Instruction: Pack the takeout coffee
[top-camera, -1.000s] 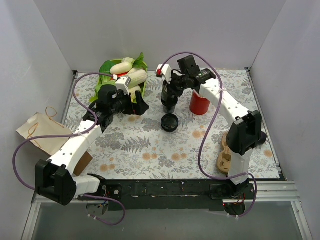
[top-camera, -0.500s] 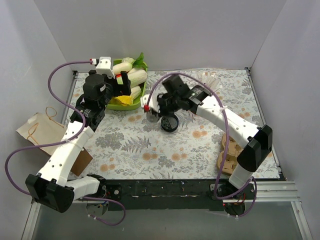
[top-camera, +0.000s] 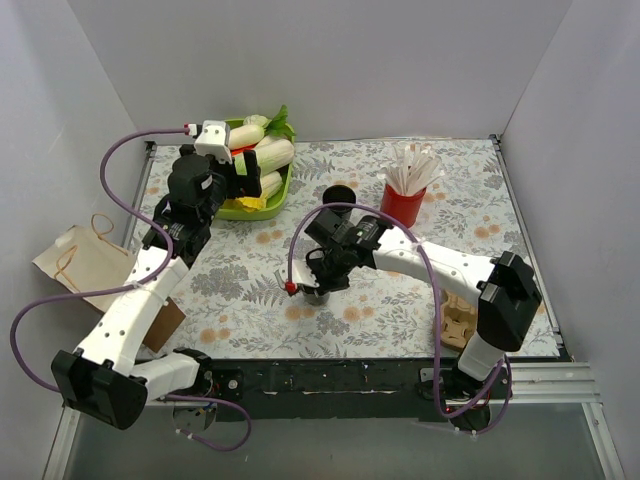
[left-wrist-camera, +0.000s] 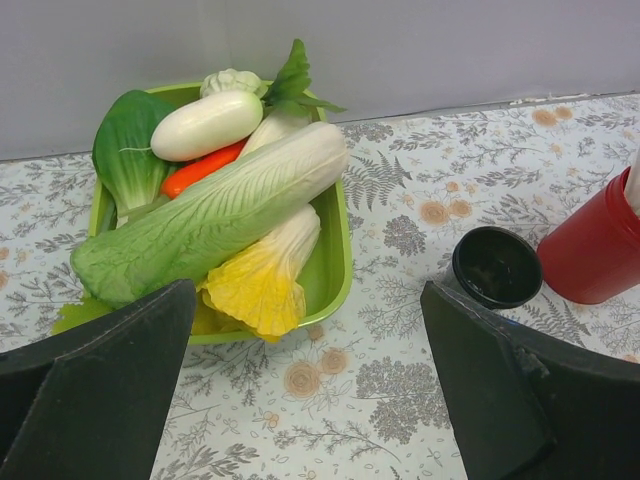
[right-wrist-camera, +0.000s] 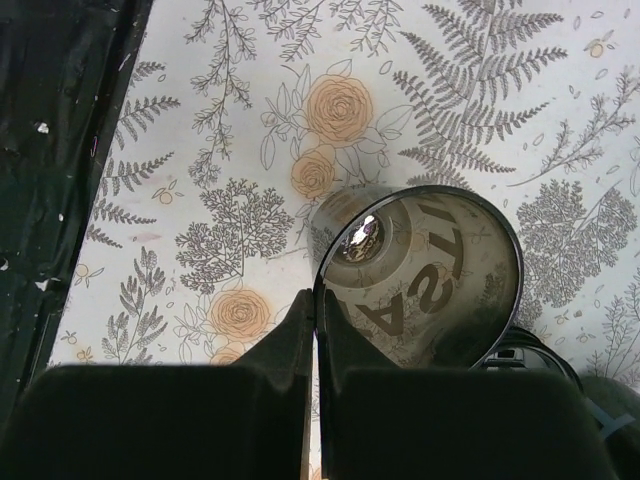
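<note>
Right gripper is pinching the rim of an open dark cup, fingers pressed almost together, near the front edge of the floral table. Left gripper is hovering, fingers spread wide, facing the green tray. Takeout coffee is standing just beside the red cup
</note>
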